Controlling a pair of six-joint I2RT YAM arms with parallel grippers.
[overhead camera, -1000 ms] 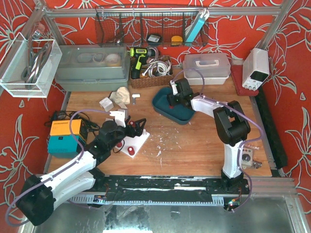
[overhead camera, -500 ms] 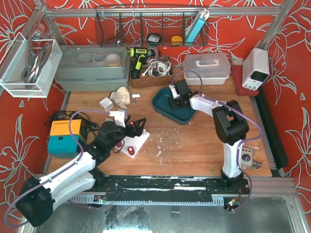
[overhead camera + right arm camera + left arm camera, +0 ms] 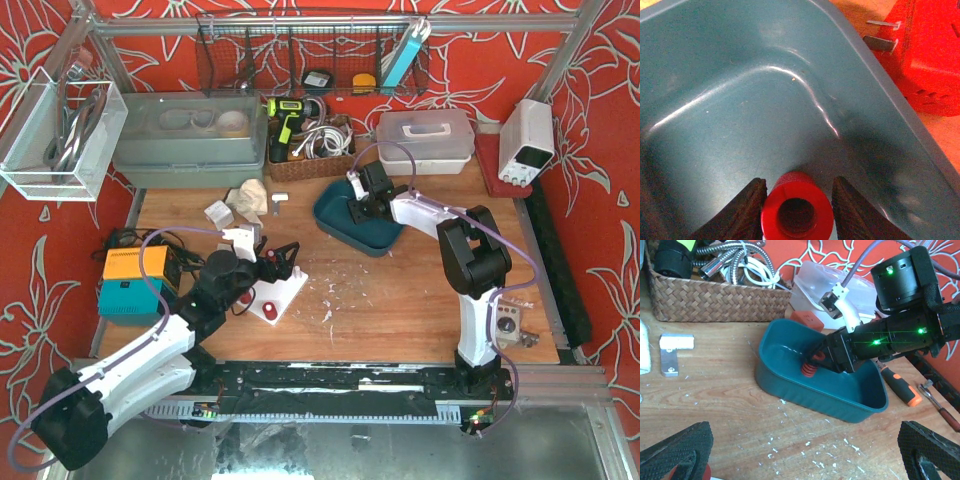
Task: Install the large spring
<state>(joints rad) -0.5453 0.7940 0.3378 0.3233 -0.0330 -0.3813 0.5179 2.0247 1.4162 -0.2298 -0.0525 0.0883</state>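
The large red spring point(image 3: 796, 212) sits between the fingers of my right gripper point(image 3: 797, 200), which is shut on it inside the teal tray point(image 3: 740, 100). The left wrist view shows the spring point(image 3: 812, 365) sticking out of the right gripper point(image 3: 837, 352), just above the floor of the tray point(image 3: 815, 395). In the top view the right gripper point(image 3: 358, 208) is over the tray point(image 3: 340, 228) at the back centre. My left gripper point(image 3: 268, 266) is open and empty beside the black and red assembly point(image 3: 283, 262) on a white plate point(image 3: 287, 296). Its pads point(image 3: 675, 447) show at the bottom corners of the left wrist view.
A wicker basket point(image 3: 310, 152) of tools and a clear lidded box point(image 3: 425, 140) stand behind the tray. An orange screwdriver point(image 3: 900, 387) lies right of the tray and a metal bracket point(image 3: 672, 347) left of it. An orange and teal box point(image 3: 130, 282) sits at the left.
My right gripper has moved slightly down in the tray with the spring in it. The left arm has stayed still over the white plate.
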